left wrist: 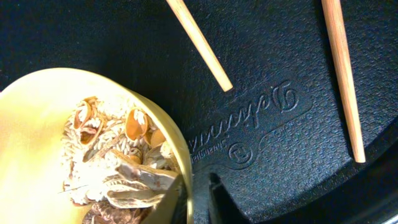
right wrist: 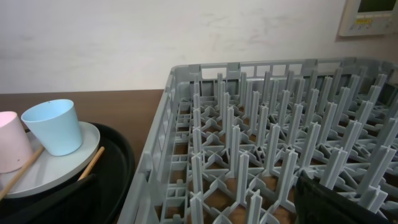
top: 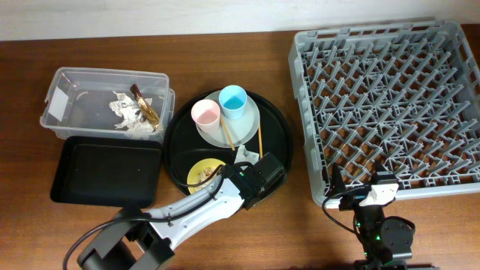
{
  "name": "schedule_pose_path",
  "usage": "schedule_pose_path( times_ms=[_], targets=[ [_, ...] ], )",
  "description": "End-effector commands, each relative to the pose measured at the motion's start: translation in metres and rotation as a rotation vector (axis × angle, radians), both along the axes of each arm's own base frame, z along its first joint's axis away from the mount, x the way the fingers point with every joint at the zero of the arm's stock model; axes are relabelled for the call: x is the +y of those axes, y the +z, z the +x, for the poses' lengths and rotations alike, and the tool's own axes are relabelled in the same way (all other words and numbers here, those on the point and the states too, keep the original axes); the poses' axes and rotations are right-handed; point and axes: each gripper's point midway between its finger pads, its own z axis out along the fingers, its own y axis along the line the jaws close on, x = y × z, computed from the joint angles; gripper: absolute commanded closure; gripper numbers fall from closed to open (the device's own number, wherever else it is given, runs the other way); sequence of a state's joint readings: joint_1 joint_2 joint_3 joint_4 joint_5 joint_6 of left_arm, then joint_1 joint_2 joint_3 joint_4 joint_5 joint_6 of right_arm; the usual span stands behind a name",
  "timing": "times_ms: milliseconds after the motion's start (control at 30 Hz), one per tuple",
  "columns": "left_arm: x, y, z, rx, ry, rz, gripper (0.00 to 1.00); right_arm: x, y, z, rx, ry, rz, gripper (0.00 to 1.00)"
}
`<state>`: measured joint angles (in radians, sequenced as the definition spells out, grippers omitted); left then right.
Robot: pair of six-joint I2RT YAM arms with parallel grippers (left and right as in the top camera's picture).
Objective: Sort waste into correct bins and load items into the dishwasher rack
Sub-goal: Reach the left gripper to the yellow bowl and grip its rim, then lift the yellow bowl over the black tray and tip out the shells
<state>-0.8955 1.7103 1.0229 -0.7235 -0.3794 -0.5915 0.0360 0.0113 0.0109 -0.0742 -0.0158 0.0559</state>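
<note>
- Yellow bowl [left wrist: 37, 137] rim: you are pinching it between the fingers [left wrist: 216, 200] of your left gripper [left wrist: 198, 193], one inside, one outside.
- Food scraps [left wrist: 118, 155] are lying in that bowl, which is sitting on the round black tray [left wrist: 280, 62] beside the chopsticks [left wrist: 341, 81].
- Your right gripper [right wrist: 196, 186] is hovering, fingers spread wide, at the near edge of the dishwasher rack [right wrist: 249, 67].

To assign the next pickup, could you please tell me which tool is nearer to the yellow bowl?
Left. The left tool straddles the yellow bowl's rim; the right tool hangs open at the dishwasher rack's front edge, far from the bowl.
</note>
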Motion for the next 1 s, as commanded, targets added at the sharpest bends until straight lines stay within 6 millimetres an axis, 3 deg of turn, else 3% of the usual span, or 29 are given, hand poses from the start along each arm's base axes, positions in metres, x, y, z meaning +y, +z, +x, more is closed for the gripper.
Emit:
schedule_pose_path(
  times_ms=[0, 33, 267, 467, 767, 967],
  targets=[
    [0.006, -0.005, -0.001, 0.006, 0.004, 0.026, 0.95, -0.003, -0.003, 0.0, 0.005, -0.017, 0.002, 0.02],
    [0.006, -0.005, -0.002, 0.008, 0.004, 0.027, 0.99, -0.003, -0.003, 0.0, 0.005, -0.017, 0.002, 0.02],
    [0.025, 0.0, 0.002, -0.034, 0.016, 0.123, 0.99, -0.003, -0.003, 0.0, 0.005, -0.017, 0.002, 0.02],
    [0.017, -0.002, -0.003, 0.019, 0.012, 0.065, 1.0, -0.003, -0.003, 0.0, 0.005, -0.017, 0.002, 0.02],
    [0.001, 0.07, 0.02, 0.23, -0.03, -0.594, 1.0, -0.003, -0.003, 0.0, 0.005, -0.017, 0.002, 0.02],
    [0.018, 0.065, 0.031, 0.171, 0.015, -0.508, 1.0, -0.003, -0.003, 0.0, 0.005, -0.017, 0.002, 0.02]
  ],
)
